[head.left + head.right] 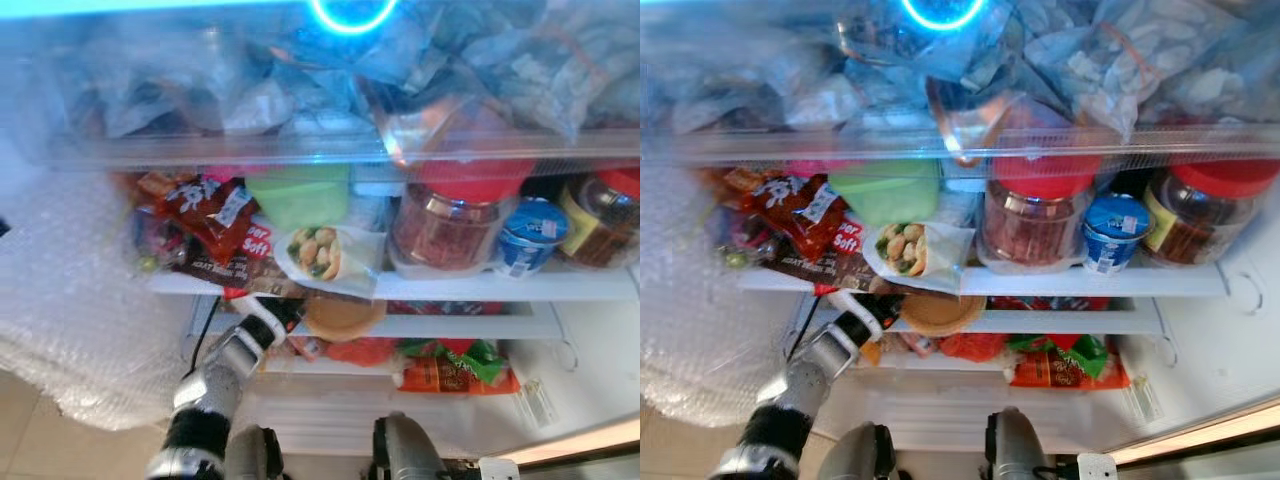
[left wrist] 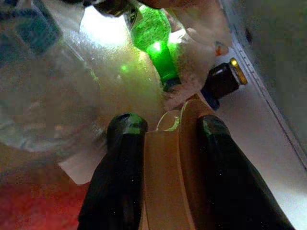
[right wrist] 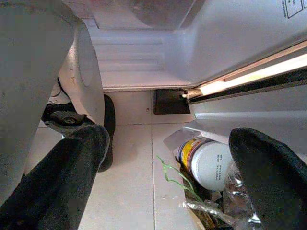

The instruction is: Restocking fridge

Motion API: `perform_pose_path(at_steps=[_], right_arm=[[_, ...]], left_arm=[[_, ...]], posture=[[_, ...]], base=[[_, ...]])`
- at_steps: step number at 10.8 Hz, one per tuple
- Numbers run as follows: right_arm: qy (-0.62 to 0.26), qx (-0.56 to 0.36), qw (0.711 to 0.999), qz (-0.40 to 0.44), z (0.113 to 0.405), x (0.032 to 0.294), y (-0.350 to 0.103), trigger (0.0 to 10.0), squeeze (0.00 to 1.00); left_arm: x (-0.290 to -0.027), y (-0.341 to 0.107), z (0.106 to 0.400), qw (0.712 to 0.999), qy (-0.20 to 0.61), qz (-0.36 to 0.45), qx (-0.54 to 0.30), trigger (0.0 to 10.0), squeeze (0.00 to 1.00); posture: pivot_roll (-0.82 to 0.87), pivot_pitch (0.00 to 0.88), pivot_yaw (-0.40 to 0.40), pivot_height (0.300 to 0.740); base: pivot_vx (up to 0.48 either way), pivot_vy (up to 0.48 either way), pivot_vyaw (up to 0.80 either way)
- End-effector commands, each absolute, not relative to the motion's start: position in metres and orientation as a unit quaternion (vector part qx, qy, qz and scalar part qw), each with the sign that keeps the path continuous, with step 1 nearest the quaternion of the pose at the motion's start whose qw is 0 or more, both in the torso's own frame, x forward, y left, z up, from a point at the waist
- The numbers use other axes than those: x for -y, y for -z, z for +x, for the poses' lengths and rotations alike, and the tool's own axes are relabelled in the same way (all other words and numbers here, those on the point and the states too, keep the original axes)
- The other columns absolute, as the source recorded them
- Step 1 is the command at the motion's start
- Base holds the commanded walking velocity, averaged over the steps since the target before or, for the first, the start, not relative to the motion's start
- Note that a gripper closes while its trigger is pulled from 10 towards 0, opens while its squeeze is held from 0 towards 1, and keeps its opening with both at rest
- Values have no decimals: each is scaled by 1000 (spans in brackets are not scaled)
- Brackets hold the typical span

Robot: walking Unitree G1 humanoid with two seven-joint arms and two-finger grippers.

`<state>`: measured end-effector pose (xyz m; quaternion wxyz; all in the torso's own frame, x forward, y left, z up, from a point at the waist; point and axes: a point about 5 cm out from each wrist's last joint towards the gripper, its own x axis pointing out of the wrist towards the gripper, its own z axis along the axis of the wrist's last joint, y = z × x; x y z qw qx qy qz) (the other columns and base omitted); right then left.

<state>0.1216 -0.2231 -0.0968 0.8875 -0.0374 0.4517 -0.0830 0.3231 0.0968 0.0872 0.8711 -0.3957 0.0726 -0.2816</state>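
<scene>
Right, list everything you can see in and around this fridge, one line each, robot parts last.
Frozen bags: many, clear and frosted, top drawer.
Jars with red lids: two, dark contents, middle shelf, right half.
Yogurt cup: one, blue and white, between the jars.
Green container: one, middle shelf, left of centre.
Wrap packet: one, clear, front edge of the middle shelf.
Red snack packets: several, middle shelf, left.
Tan round tub: one, at the lower shelf, held.
Orange and green packet: one, lower shelf.
White tub: one, in the door shelf among bags.
Left gripper: shut on the tan tub.
Right gripper: open, low above the floor.

Head cams face fridge (image 1: pixel 590 330); wrists close-up.
</scene>
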Motion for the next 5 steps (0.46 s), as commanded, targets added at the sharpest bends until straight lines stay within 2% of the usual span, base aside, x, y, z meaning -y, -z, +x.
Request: perform_pose_path(at_steps=[1,3,5], right_arm=[[76,-472,878,-29,109,216,102,10000,0],[77,-472,878,-30,110,216,102,10000,0],[79,-471,878,-30,110,216,102,10000,0]], left_arm=[[-100,-79,325,880,254,-394,-82,10000,0],[-103,-71,332,894,212,-383,-90,10000,0],[-102,-60,330,897,198,-378,-114,10000,0]], posture=[[-111,167,63,645],[-110,164,61,645],[-117,166,63,645]], base=[[0,0,0],[0,0,0],[0,0,0]])
